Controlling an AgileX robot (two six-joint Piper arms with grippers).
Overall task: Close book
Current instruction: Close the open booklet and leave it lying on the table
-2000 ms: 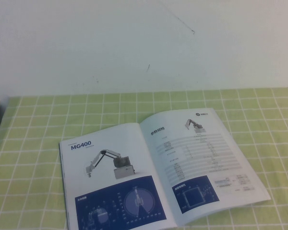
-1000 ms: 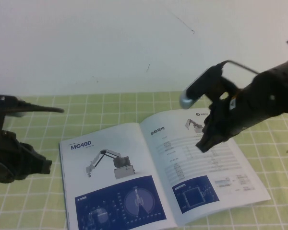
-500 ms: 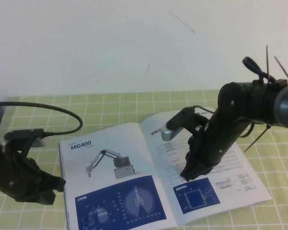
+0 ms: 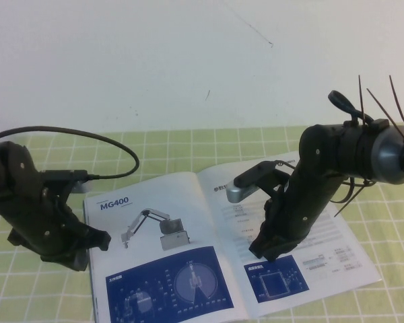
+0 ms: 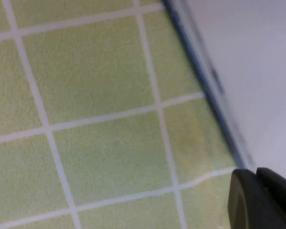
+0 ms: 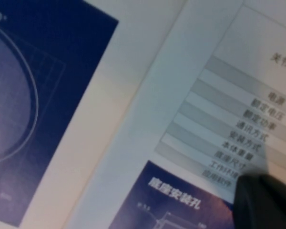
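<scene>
Jaws on both grippers are hidden, so I cannot tell how wide they stand or whether they hold anything; the book (image 4: 155, 202) lies open and flat.
At 6 o'clock on the checked cloth (image 4: 363, 148) the book shows two glossy pages. The left gripper (image 4: 87, 243) sits low, just beside the book's 9 o'clock edge. The right gripper (image 4: 266, 247) hangs over the right page, at 3 o'clock from the spine; whether it touches the page is unclear. The book looks thin, light, floppy and slick. It is probably best caught under an outer page edge and folded across the spine, since it could slide or crease.
</scene>
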